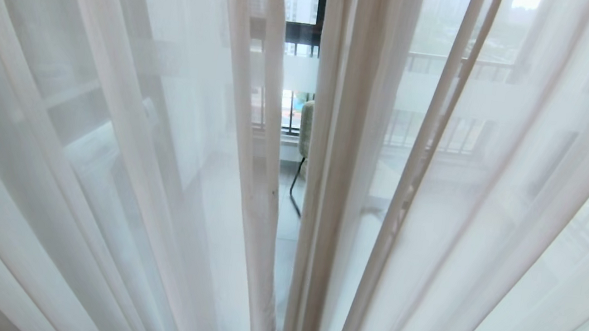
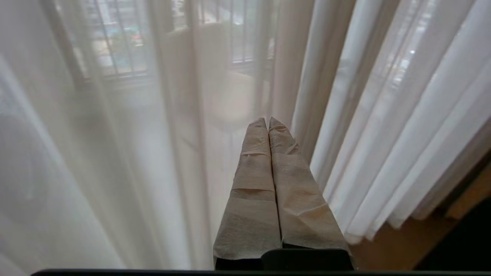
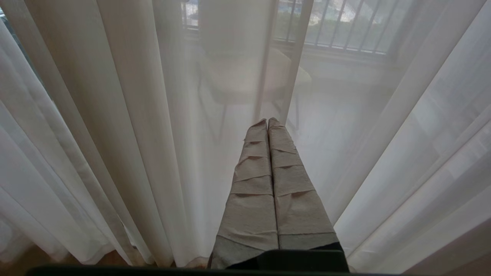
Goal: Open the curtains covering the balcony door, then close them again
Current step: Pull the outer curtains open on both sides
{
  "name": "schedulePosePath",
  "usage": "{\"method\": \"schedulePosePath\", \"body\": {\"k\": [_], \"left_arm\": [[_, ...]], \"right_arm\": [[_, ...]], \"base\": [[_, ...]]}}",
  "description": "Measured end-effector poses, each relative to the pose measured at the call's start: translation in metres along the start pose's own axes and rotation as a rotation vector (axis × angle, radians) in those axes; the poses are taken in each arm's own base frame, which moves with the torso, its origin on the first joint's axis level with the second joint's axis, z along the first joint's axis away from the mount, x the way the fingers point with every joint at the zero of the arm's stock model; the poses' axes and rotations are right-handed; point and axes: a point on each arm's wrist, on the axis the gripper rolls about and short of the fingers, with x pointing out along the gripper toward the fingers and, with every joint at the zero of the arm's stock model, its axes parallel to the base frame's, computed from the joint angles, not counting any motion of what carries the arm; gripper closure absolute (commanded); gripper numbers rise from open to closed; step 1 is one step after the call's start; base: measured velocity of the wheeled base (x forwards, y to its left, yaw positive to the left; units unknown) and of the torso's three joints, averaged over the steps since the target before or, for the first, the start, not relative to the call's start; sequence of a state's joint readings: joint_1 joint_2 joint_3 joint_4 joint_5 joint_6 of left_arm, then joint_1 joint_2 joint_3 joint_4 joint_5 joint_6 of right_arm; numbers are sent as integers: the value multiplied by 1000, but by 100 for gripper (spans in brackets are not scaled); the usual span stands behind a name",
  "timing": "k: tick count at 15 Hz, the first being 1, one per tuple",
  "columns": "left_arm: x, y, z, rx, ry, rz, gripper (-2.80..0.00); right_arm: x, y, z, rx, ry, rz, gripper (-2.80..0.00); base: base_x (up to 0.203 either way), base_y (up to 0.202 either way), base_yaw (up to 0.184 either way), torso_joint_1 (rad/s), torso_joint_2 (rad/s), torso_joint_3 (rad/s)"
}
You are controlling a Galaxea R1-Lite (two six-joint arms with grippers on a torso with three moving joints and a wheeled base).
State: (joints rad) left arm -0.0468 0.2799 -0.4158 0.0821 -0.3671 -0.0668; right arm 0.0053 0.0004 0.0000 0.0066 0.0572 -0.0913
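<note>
**Where my three cams sit**

My head cam looks forward and down, right up against the curtains. Both wrist cams peer along my jaws, close to that same sheer cloth. All three catch the balcony chair behind it.

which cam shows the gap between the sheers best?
Head view: the gap runs top to bottom between the two sheers, with balcony railing and a chair visible through it. Neither wrist view shows a clear gap, only sheer folds beyond each shut end effector.
</note>
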Motion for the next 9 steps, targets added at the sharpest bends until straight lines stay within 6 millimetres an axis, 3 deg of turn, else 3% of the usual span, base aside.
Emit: {"method": "schedulePosePath", "body": {"k": [9], "left_arm": [[69,4,96,-20,58,-595,0]], "right_arm": [[0,0,0,0,0,0,0]], "base": [[0,0,0,0,0,0]]}}
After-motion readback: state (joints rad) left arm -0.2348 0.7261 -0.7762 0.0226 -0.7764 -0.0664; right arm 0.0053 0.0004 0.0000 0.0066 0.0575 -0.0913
